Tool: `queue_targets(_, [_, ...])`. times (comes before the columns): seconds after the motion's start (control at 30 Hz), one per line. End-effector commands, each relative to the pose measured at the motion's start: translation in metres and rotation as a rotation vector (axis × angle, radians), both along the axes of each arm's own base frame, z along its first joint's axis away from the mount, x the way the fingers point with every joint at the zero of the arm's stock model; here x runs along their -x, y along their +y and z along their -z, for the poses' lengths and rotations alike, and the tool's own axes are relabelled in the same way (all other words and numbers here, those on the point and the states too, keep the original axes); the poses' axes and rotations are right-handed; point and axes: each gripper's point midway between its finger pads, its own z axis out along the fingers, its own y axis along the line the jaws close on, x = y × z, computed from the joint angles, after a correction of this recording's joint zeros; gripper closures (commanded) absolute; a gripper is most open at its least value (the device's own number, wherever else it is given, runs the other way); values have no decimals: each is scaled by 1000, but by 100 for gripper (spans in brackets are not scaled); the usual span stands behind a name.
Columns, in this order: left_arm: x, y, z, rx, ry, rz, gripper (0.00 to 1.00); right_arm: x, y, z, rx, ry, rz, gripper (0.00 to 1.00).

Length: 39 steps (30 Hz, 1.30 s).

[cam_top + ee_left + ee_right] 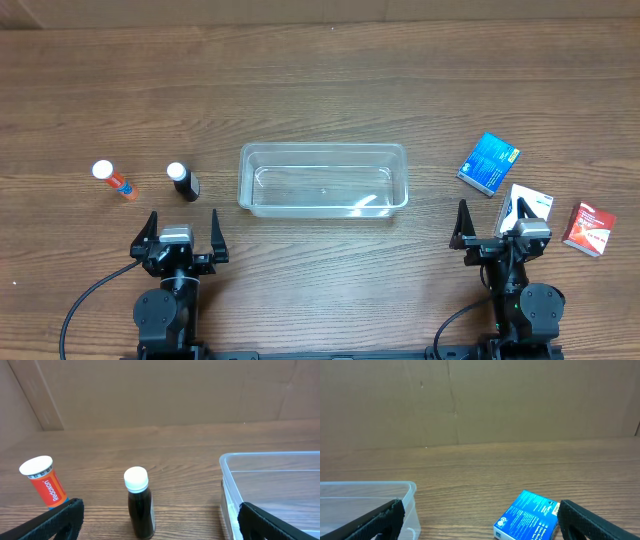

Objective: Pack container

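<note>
The clear plastic container point(322, 180) sits empty at the table's middle; its corner shows in the left wrist view point(270, 485) and in the right wrist view point(370, 500). A dark bottle with a white cap point(182, 182) stands upright ahead of my left gripper point(180, 232), also seen in the left wrist view point(139, 502). An orange tube with a white cap point(112, 180) stands to its left point(44, 482). A blue box point(489, 162) lies ahead of my right gripper point(503, 225), seen in the right wrist view point(527, 517). Both grippers are open and empty.
A white and blue box point(528, 203) lies beside the right gripper. A red box point(589, 228) lies at the far right. A brown cardboard wall point(160, 390) stands behind the table.
</note>
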Motion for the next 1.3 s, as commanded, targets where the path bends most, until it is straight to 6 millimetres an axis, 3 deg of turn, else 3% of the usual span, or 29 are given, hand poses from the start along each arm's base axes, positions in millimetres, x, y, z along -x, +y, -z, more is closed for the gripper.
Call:
queue_targets(0.0, [0,0,-2,14,-13,4,0,0,1,1,4,-6,-4,0])
queue_targets(0.47, [0,-2,-7,36,-30,13,0,0,1,1,-31,-5,-3,0])
queue_targets(0.63, [10,8,-45,64,-34,-53,0,3,1,-11,-82,-7,-2,0])
queue_targets(0.8, [10,17,-88,178,11,-120,0,5,1,-42,-214,37,5,0])
queue_targets(0.97, [-9,21,-130,195,228,-162,0,-10,1,-88,-211,268,30,0])
queue_targets(1.07, [-21,19,-133,190,445,-172,0,-31,1,-101,-207,459,51,0])
queue_targets(1.17, [-29,0,-129,196,654,-65,0,-50,1,-86,-183,695,70,0])
queue_targets(1.27, [-27,-12,-125,228,818,-16,0,-55,6,-48,-157,1003,58,0])
